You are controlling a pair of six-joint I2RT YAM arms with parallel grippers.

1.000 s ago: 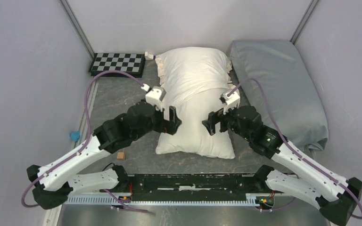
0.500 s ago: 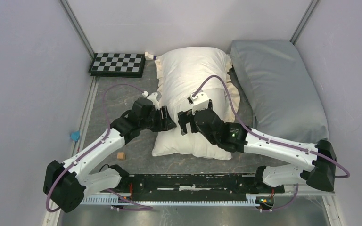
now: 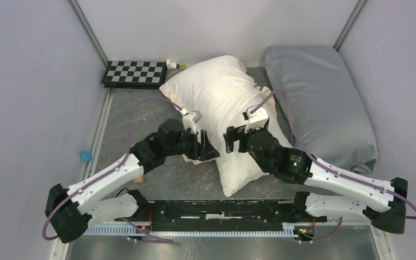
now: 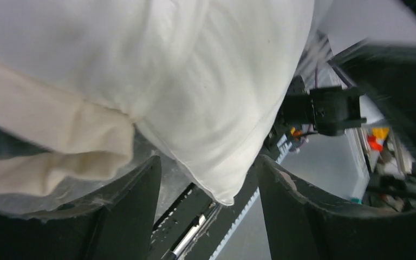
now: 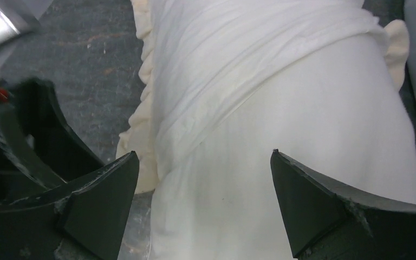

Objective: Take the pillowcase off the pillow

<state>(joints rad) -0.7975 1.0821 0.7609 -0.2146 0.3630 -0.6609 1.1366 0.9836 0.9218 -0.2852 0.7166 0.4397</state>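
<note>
Grey tabletop (image 3: 135,111) bears the pillow (image 3: 245,169) half out of its pillowcase (image 3: 216,92).

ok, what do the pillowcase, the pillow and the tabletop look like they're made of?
The pillowcase: cream matte woven cloth, likely cotton; fine creases, gathered frill edge. The pillow: whiter, smoother fabric shell over soft fill, judging by its plump bulge. The tabletop: dark grey mottled, stone-look surface; real stone or a print, cannot tell.

The pillow (image 3: 245,174) lay diagonally at frame centre, upper part inside the pillowcase (image 3: 216,92). The left gripper (image 3: 208,150) sat at its left edge, the right gripper (image 3: 234,140) over its middle.
</note>
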